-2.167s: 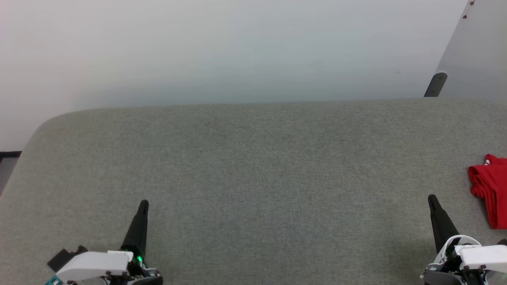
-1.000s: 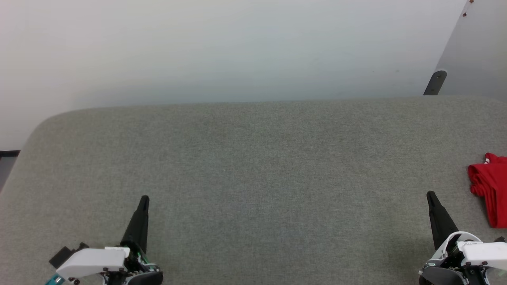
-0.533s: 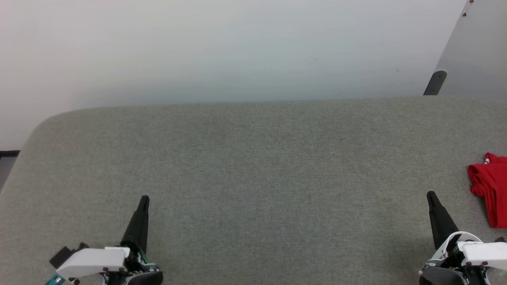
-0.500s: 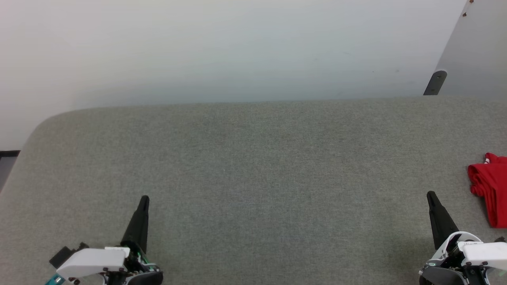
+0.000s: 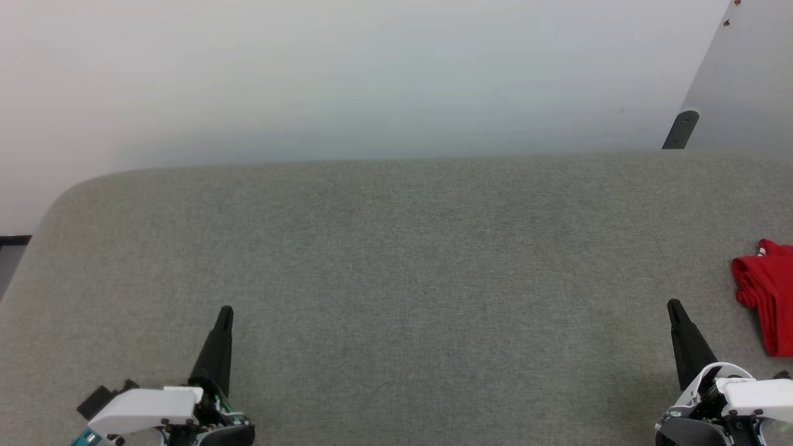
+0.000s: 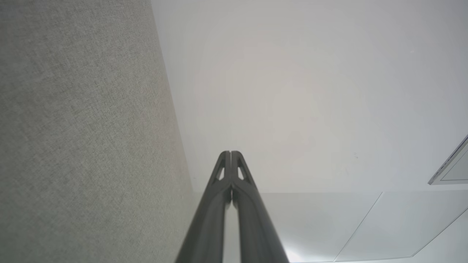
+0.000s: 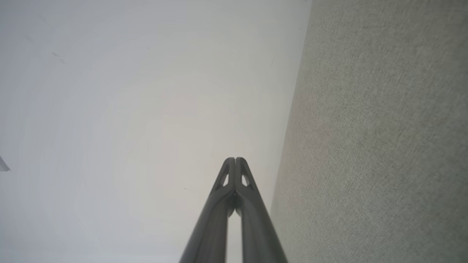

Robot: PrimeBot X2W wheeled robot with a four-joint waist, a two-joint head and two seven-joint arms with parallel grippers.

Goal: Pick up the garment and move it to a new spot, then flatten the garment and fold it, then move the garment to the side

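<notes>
the garment [image 5: 767, 296] looks soft, light, bunched; i'd pinch a thick fold at its edge. right gripper [image 5: 673, 308] near it, left gripper [image 5: 226, 311] well apart, both pressed closed, empty.

Carrier: one broad flat surface [image 5: 396, 260], covered in grey-green woven cloth, spanning the lower two thirds of the head view.
Type: padded table or mattress, hard to say from this angle.
Far edge: straight, running the full width about a third of the way down the frame.
Corner: rounded at the upper left, where the edge curves down toward the left border.
Texture: fine, even weave; no creases or stains showing in the middle stretch.
Load: one red garment [image 5: 765, 297], bunched in folds and lying directly on the cloth at the far right, mid-height, cut off by the right border.
Detail: a small white fleck at the bundle's top.
</notes>
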